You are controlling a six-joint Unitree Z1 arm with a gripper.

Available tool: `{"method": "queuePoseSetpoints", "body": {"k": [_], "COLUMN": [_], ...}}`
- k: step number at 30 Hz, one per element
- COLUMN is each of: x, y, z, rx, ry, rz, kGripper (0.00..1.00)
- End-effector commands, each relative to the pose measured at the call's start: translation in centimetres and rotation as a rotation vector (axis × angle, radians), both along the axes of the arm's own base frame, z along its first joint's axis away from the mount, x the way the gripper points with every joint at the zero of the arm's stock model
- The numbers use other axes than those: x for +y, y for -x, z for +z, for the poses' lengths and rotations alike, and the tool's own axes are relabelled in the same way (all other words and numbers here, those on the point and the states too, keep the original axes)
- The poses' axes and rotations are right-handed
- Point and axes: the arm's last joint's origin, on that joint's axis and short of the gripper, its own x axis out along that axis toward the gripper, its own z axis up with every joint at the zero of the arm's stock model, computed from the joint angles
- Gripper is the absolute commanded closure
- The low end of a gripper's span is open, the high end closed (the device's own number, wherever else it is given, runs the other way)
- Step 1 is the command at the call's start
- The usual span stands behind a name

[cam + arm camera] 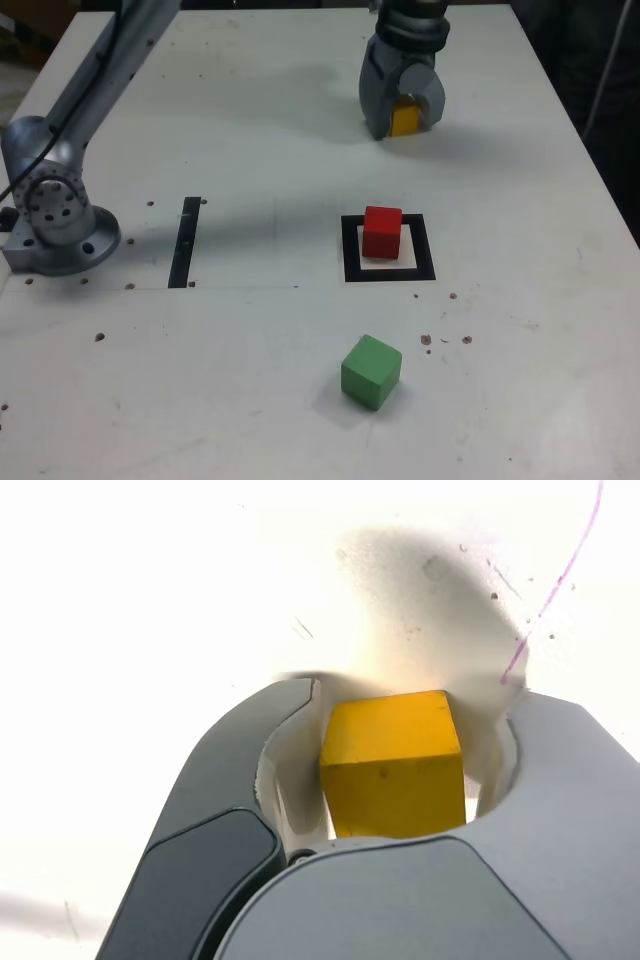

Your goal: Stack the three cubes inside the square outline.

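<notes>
On the exterior view's left sat the arm's base (55,215), and just beside it the thin black strip (186,242) lay flat on the counter (250,120), no part of the job. Moving right, the red cube (382,231) stood inside the square outline (389,272), pushed toward its far edge rather than dead centre. Nearer the camera the green cube (371,371) waited alone, well apart from everything. At the far side the gripper (404,118) was down over the yellow cube (405,119), one jaw on each side.

In the wrist view the yellow cube (394,765) sat deep between the jaws. They hugged it closely with slim gaps showing, and whether they were actually pressing on it could not be told.

The step looked like the pick of the yellow cube. Done well, it called for flat contact on two opposite faces, a firm squeeze before any lift, then a straight rise. The red cube's off-centre seat would likely matter: the yellow one should be aligned to the red top, not to the frame.
</notes>
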Motion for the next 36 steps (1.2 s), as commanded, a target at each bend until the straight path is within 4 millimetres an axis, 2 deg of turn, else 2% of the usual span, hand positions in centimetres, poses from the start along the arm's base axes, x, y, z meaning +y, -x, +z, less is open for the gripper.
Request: {"method": "queuePoseSetpoints", "body": {"k": [1,6,10,13,17,20,23,26,29,32,36], "x": [0.1,0.0,-0.7,-2.0,-5.5,-9.9,-14.1,-17.9,-20.6,-21.9,-22.3], "y": [0.0,-0.2,-0.1,0.0,0.6,1.7,2.9,3.9,4.6,5.1,5.3], "z": [0.1,0.6,2.0,4.2,8.2,10.9,12.2,12.1,11.1,10.1,9.2], "rx": [-0.01,-0.021,-0.02,-0.032,-0.048,-0.049,-0.045,-0.024,0.003,0.011,0.001], "ry": [0.0,-0.002,-0.002,-0.003,-0.002,0.0,0.003,0.01,0.016,0.018,0.015], "rz": [-0.004,-0.023,-0.054,-0.122,-0.264,-0.381,-0.459,-0.495,-0.499,-0.486,-0.453], "kGripper": [0.76,0.89,0.9,0.9,0.9,0.9,0.9,0.9,0.9,0.9,0.9]}}
